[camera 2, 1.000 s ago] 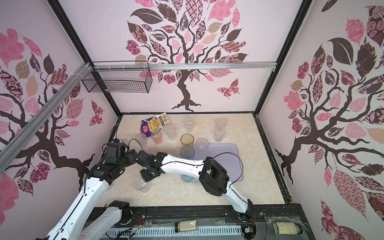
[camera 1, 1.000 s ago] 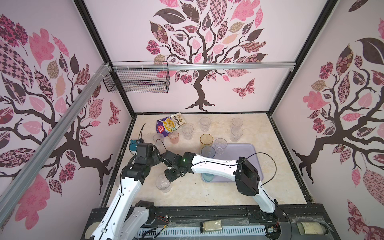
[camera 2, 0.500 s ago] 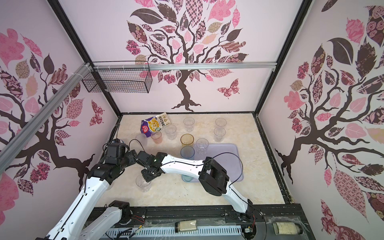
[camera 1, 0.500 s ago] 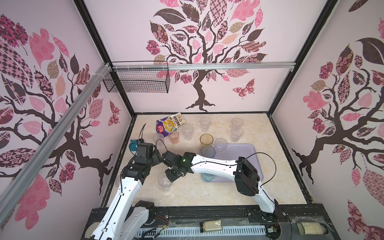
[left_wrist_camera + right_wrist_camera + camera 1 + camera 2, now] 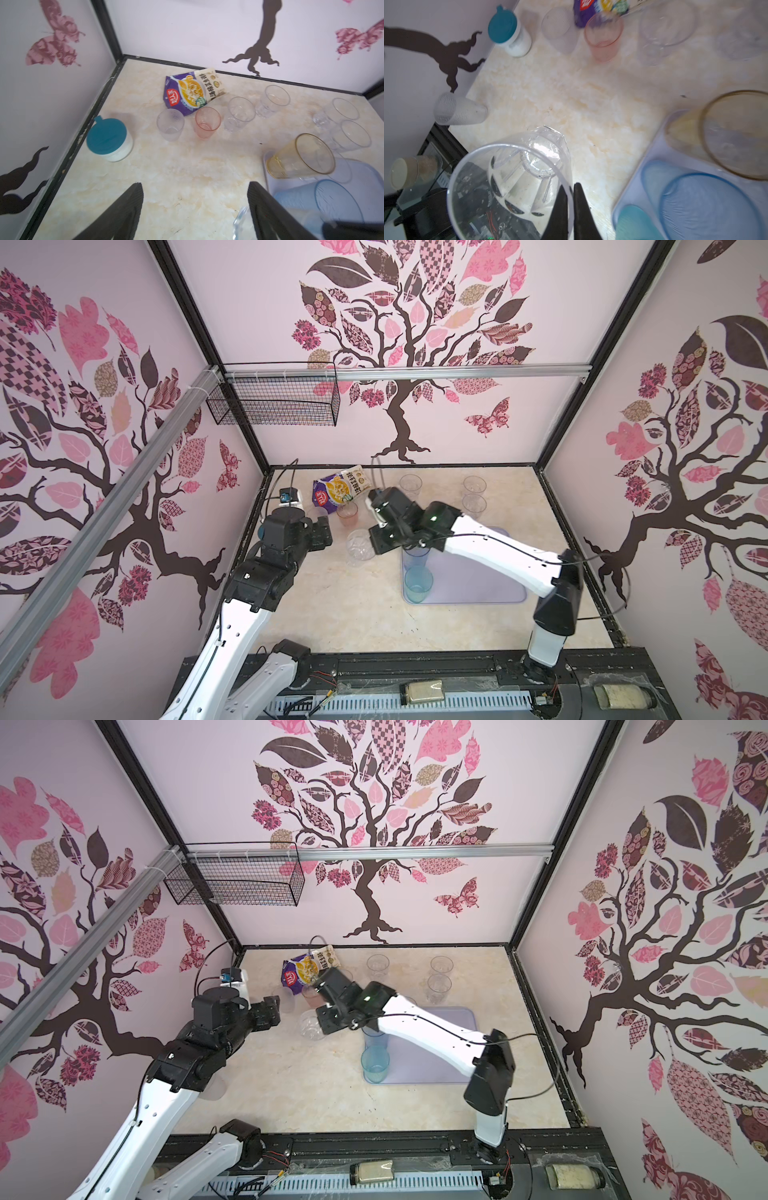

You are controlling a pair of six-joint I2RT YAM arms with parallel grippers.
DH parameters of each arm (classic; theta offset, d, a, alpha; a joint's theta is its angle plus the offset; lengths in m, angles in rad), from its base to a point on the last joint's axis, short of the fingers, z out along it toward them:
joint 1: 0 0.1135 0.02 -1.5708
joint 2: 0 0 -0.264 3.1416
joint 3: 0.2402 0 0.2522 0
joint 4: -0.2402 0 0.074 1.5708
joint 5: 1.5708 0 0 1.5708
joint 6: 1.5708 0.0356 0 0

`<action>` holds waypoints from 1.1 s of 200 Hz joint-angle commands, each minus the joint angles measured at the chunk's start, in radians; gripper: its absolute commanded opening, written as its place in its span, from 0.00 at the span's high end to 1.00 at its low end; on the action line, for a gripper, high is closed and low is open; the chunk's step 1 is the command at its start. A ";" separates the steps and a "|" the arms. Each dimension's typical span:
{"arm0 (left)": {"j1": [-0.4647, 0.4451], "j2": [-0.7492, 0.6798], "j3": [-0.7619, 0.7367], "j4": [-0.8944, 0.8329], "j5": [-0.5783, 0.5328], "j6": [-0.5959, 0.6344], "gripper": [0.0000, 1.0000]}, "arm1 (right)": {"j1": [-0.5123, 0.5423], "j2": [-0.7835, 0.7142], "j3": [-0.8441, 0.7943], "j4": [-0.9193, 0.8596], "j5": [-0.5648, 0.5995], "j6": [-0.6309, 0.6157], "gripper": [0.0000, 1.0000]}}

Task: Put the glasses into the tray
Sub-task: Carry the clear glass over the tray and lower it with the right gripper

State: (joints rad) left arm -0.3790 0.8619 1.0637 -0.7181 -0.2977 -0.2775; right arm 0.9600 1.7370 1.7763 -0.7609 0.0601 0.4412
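Note:
My right gripper is shut on the rim of a clear ribbed glass, one finger inside and one outside. The glass hangs tilted above the table, left of the lavender tray. An amber glass, a tall blue glass and a teal glass stand in the tray. My left gripper is open and empty, just left of the held glass. A pink glass and clear glasses stand further back.
A snack packet lies at the back left. A white jar with a teal lid stands by the left wall. A frosted cup is near that wall. Two more clear glasses stand at the back right.
My right gripper closed on the clear glass and carried it up, back and to the right, towards the tray. The left arm rose.

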 commanded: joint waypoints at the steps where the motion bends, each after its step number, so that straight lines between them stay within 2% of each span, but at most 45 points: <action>1: -0.091 0.014 0.002 0.113 -0.028 0.062 0.17 | -0.051 -0.109 -0.061 0.000 0.037 -0.010 0.96; 40: -0.298 0.102 -0.012 0.208 -0.104 0.121 0.16 | -0.178 -0.237 -0.195 0.000 0.049 -0.017 0.96; 72: -0.398 0.169 -0.025 0.280 -0.119 0.143 0.16 | -0.282 -0.320 -0.294 -0.001 0.047 -0.032 0.96; 116: -0.416 0.222 -0.073 0.348 -0.063 0.157 0.17 | -0.379 -0.388 -0.395 -0.010 0.071 -0.057 0.96; 142: -0.416 0.229 -0.105 0.366 -0.029 0.162 0.17 | -0.396 -0.400 -0.430 -0.029 0.111 -0.074 0.97; 175: -0.416 0.235 -0.142 0.387 -0.004 0.147 0.17 | -0.410 -0.421 -0.457 -0.019 0.070 -0.064 0.97; 220: -0.416 0.250 -0.187 0.403 -0.004 0.141 0.16 | -0.412 -0.410 -0.494 -0.038 0.125 -0.086 0.97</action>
State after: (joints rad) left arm -0.7921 1.1007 0.9279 -0.3485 -0.3103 -0.1307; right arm 0.5541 1.3575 1.2991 -0.7902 0.1463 0.3733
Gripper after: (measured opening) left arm 0.834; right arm 0.076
